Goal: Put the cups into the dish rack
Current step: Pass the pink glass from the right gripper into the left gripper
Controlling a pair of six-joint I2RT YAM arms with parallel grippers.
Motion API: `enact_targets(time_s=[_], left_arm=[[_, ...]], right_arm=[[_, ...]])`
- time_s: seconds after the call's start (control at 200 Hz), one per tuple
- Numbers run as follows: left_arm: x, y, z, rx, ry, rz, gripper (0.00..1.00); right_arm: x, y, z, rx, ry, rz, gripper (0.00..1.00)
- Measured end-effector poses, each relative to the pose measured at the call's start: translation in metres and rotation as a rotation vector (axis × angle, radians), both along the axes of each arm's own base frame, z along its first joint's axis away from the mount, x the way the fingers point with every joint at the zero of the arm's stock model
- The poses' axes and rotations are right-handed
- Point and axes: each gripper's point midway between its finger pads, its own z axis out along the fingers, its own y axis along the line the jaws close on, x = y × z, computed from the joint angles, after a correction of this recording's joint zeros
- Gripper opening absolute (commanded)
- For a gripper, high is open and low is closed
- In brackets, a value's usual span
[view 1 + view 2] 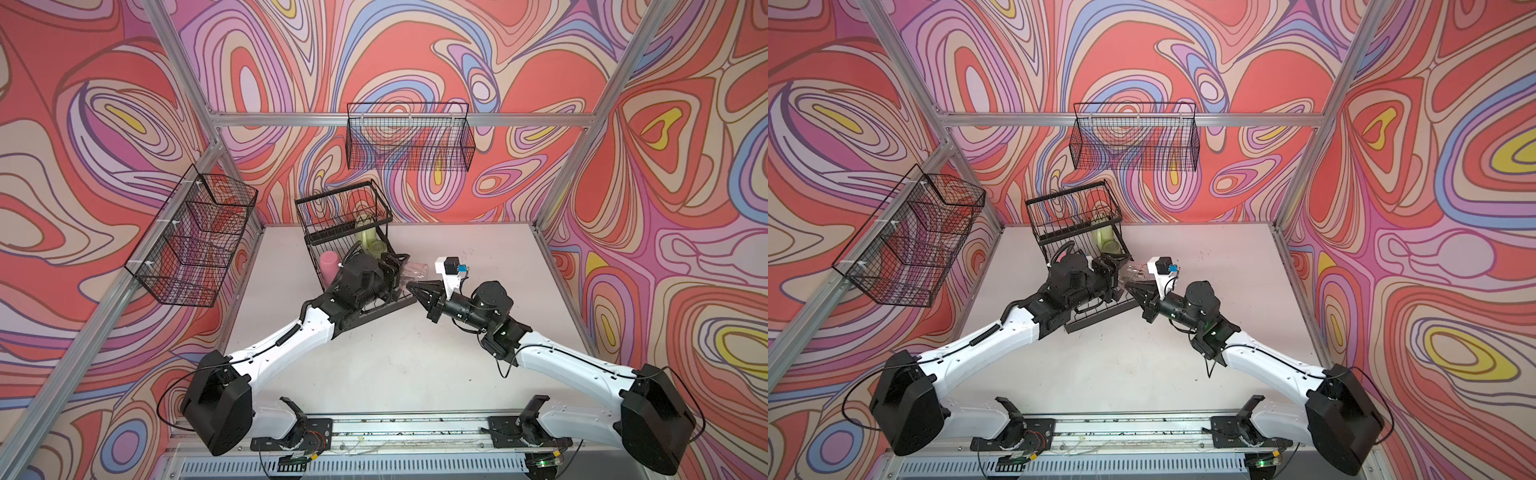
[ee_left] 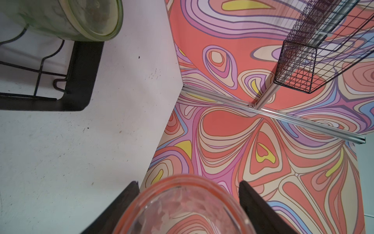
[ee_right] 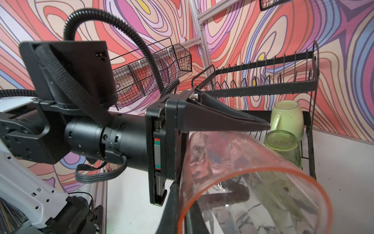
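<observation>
the right jaws pinch the rim of the clear pink cup [image 3: 232, 154], held sideways. the left jaws stand wide around it, gripping both sides.

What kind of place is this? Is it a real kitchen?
Probably a robot test booth, not a kitchen: two robot arms on a rail, an aluminium frame holding swirly printed walls, and a dish rack on a white table.

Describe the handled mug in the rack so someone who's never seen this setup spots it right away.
Find the black two-tier dish rack at the back of the table. On its lower level two greenish cups sit together. The mug is the opaque pale one with a handle; the green tumbler beside it is clear.
</observation>
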Motion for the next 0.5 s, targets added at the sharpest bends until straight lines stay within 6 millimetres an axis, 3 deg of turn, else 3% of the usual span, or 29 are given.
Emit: enact_targets(time_s=[0.205, 0.31, 0.496], left_arm=[[0.001, 0.005, 0.007, 0.056, -0.072, 0.01, 0.57], [0.003, 0.009, 0.007, 0.092, -0.105, 0.02, 0.57], [0.004, 0.014, 0.005, 0.187, -0.162, 0.013, 0.56]], right_arm=[[0.001, 0.002, 0.008, 0.003, 0.017, 0.003, 0.32], [0.003, 0.002, 0.009, 0.007, 0.021, -0.005, 0.38], [0.007, -0.001, 0.005, -0.002, 0.041, -0.034, 0.4]])
